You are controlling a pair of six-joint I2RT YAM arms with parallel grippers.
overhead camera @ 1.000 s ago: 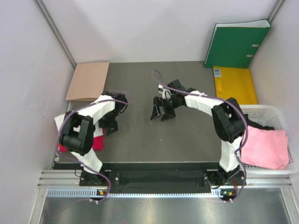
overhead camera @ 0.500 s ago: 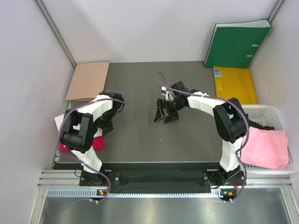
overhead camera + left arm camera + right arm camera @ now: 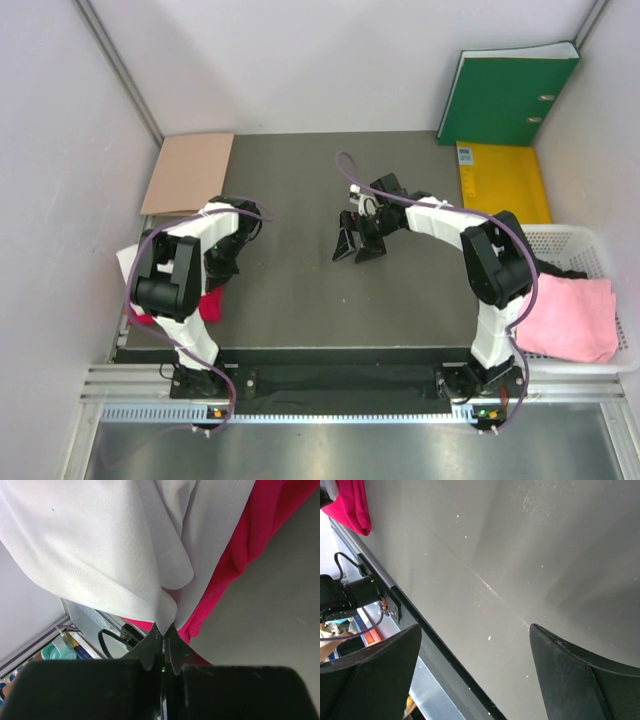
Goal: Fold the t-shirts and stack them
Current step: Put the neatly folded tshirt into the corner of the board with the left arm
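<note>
On the dark grey table [image 3: 300,290], enclosed by pale walls [image 3: 300,60], the white t-shirt [image 3: 100,545] is pinched by the closed left gripper [image 3: 162,630] at the left edge, seemingly over the red t-shirt [image 3: 250,540], the right gripper [image 3: 357,248] is held wide mid-table, and the pink t-shirt [image 3: 570,315] is seen in the basket [image 3: 560,238].

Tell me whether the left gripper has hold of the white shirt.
Yes, the left gripper is shut, with an edge of the white shirt pinched at its tip.
</note>
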